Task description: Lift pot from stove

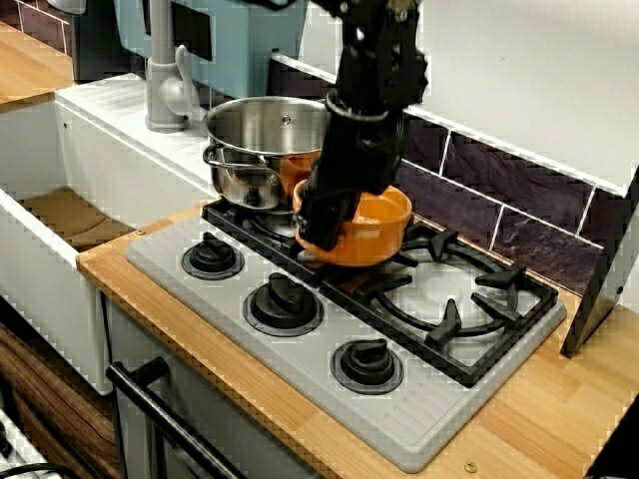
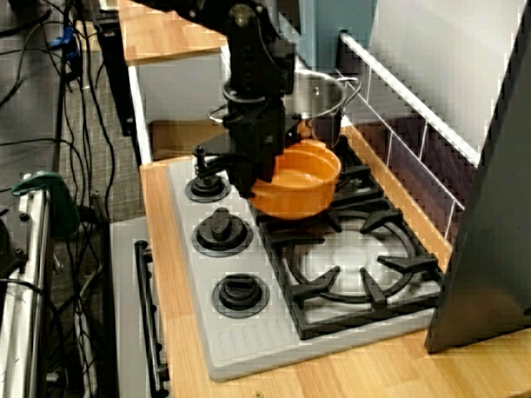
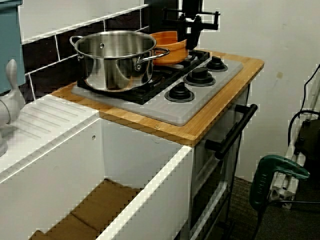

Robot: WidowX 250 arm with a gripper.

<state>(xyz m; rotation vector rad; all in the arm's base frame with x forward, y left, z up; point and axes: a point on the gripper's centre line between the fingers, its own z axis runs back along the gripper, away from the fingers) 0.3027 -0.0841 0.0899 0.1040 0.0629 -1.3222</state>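
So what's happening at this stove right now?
A single robot arm has its gripper clamped on the near rim of the small orange pot. The pot looks tilted, just above the black grates of the grey stove. A larger steel pot sits on the burner beside it, untouched.

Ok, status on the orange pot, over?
Gripper shut on orange pot at its near rim. Pot tilted, whether clear of the stove grate unclear. Steel pot close behind.
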